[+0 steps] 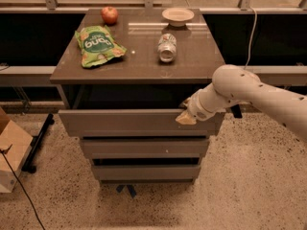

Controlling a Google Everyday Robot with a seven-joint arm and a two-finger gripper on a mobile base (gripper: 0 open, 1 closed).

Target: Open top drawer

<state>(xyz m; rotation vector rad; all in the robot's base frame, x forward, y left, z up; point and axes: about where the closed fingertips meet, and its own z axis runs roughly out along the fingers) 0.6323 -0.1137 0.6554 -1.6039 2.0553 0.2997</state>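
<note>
Grey top drawer (134, 122) ajar, plain front; claw (186, 118) at rt rim.

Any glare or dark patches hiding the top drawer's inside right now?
Camera view: the top drawer interior is in deep shadow; a glare streak crosses the tabletop by the bowl; the pincer at the drawer's right edge is well lit.

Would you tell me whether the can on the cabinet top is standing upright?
No, the can lies on its side, while the gripper sits at the front edge of the top drawer.
</note>
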